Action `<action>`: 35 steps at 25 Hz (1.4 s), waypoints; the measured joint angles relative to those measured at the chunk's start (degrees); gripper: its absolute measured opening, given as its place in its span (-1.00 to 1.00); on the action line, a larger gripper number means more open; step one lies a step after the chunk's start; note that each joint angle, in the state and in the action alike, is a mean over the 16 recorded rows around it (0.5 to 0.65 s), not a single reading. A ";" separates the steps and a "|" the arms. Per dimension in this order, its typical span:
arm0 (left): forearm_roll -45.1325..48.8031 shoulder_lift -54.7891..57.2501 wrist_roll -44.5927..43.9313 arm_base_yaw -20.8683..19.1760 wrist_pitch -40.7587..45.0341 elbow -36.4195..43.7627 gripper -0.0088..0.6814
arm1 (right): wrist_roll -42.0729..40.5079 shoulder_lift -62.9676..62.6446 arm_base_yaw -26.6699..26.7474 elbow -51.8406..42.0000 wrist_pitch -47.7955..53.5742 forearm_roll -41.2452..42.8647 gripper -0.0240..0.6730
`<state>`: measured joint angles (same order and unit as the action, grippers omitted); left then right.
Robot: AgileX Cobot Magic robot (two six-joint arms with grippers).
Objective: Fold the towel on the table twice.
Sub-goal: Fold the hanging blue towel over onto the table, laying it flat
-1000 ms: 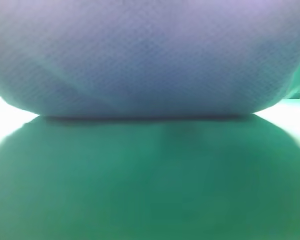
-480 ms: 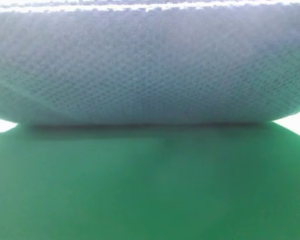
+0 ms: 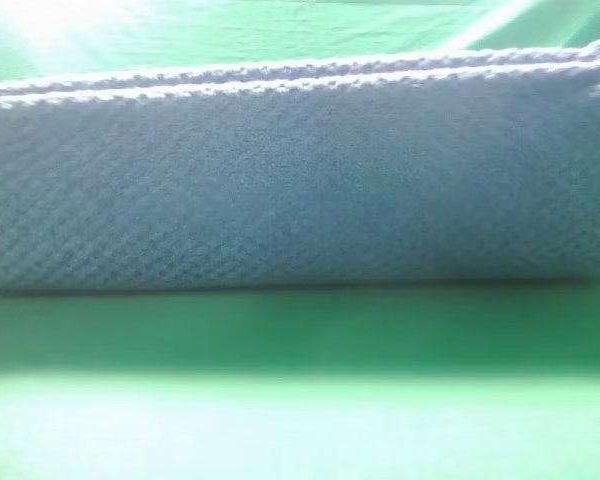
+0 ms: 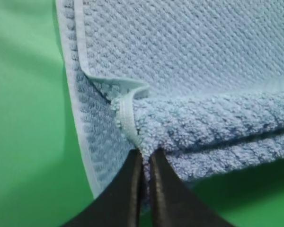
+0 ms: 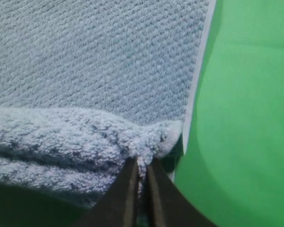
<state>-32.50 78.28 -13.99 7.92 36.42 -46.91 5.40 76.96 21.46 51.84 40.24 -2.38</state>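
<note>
- Wrinkled green cloth backdrop (image 3: 280, 35) across the top of the high view, behind everything.
- Strong white glare in its upper left corner, washing out the green.
- Another pale bright band along the bottom of the same view.

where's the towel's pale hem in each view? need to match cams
High view: the hem runs across the top edge of the towel.
Left wrist: down the left side, curling to the left gripper.
Right wrist: down the right edge to the right gripper.
Shared landmark: the green table.
</note>
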 joint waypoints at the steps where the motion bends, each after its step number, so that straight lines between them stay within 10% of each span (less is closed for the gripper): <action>1: 0.01 1.63 -0.05 0.00 -0.51 -1.35 -0.97 | -0.08 1.81 -0.17 1.46 -0.23 0.41 -0.93; 26: 0.35 28.67 -0.59 0.00 -10.69 -24.13 -0.94 | -4.87 30.44 -3.47 24.83 -9.50 2.94 -0.93; 35: 0.74 30.76 -0.66 -0.06 -11.35 -24.27 -0.22 | -5.06 32.06 -3.63 25.41 -11.44 3.14 -0.44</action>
<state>-31.76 109.04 -14.65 7.86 25.07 -71.18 0.34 109.02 17.83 77.25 28.79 0.76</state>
